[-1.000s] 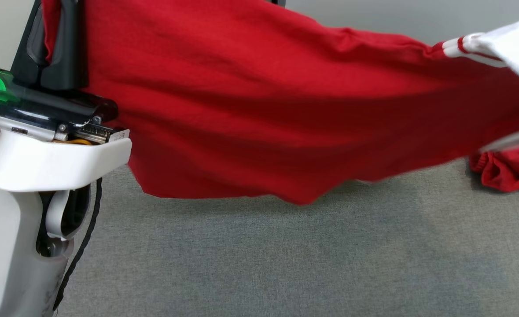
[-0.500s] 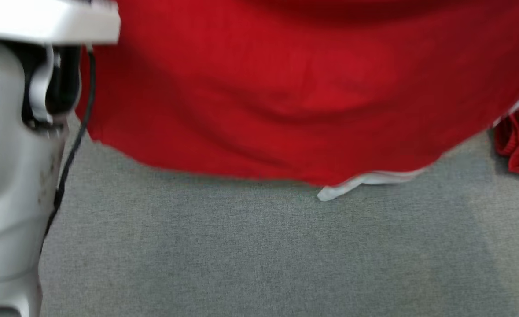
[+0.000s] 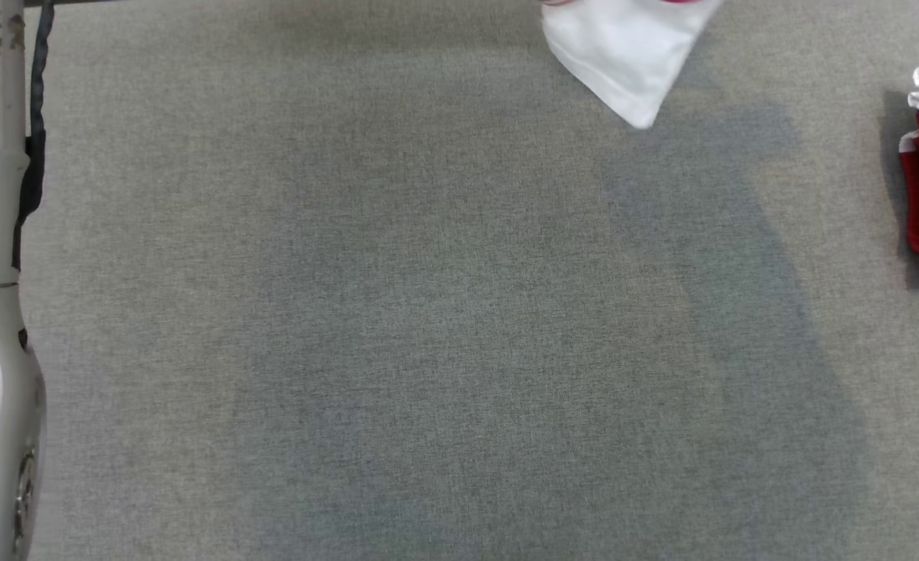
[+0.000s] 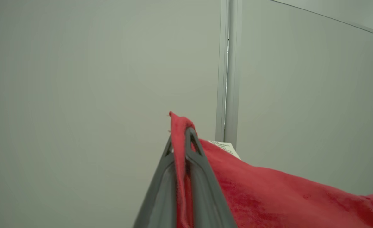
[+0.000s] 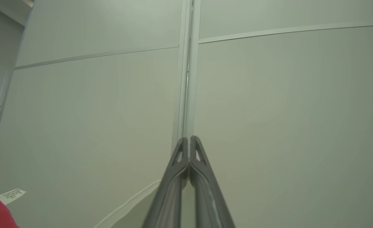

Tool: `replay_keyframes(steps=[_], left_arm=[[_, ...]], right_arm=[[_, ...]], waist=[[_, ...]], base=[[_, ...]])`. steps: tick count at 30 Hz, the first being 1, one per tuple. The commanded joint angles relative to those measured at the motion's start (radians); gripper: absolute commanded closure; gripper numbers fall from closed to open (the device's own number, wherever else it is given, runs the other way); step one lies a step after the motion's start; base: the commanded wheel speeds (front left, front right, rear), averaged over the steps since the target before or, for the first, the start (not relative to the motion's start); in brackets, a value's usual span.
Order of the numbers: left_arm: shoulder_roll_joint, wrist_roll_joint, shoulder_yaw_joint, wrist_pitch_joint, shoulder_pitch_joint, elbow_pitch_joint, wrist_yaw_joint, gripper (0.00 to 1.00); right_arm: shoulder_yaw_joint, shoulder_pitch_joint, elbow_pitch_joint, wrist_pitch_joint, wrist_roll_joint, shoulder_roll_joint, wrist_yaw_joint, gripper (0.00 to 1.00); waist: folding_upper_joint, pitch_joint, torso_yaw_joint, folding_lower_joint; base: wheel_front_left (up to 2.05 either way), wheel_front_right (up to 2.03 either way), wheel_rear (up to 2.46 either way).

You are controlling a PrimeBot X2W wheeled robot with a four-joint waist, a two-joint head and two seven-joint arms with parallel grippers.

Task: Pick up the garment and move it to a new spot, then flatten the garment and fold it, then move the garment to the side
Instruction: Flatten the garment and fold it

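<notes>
Garment (image 4: 268, 190) looks soft and light, best held by its edge, where left pincer (image 4: 180, 137) grips; right pincer (image 5: 189, 138) is clenched.

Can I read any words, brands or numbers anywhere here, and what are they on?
Tiny printed lines on the white tag of the red garment, left wrist view: too small to read.
Printed lines on a white tag low left in the right wrist view: blurred, unreadable.
Nothing else carries text.
</notes>
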Motion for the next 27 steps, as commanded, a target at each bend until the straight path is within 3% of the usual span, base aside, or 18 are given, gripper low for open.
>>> replay_keyframes(steps=[1,6,12,22,27], left_arm=[[-0.006,0.016,0.007,-0.002,0.001,0.025,-0.013,1.00],[-0.024,0.027,0.051,-0.002,0.106,0.086,-0.048,1.00],[-0.074,0.033,0.151,-0.002,0.344,0.068,-0.065,1.00],[-0.135,0.093,0.236,-0.002,0.735,-0.131,-0.084,1.00],[-0.139,0.105,0.209,-0.002,0.903,-0.242,-0.082,1.00]], right_arm=[[0.027,-0.001,0.040,-0.015,0.023,0.014,0.000,1.00],[0.138,0.088,0.123,-0.058,0.102,0.029,0.000,1.00],[0.164,0.375,0.097,-0.096,0.213,0.019,0.000,1.00],[-0.048,0.959,-0.174,-0.097,0.179,0.074,0.000,1.00],[-0.130,1.192,-0.289,-0.097,0.132,0.113,0.000,1.00]], waist=[[0.0000,0.016,-0.005,0.0000],[0.0000,0.064,-0.018,0.0000],[0.0000,0.089,-0.021,0.0000],[0.0000,0.084,-0.026,0.0000],[0.0000,0.034,-0.034,0.0000]], base=[[0.00,0.00,0.00],[0.00,0.00,0.00],[0.00,0.00,0.00],[0.00,0.00,0.00],[0.00,0.00,0.00]])
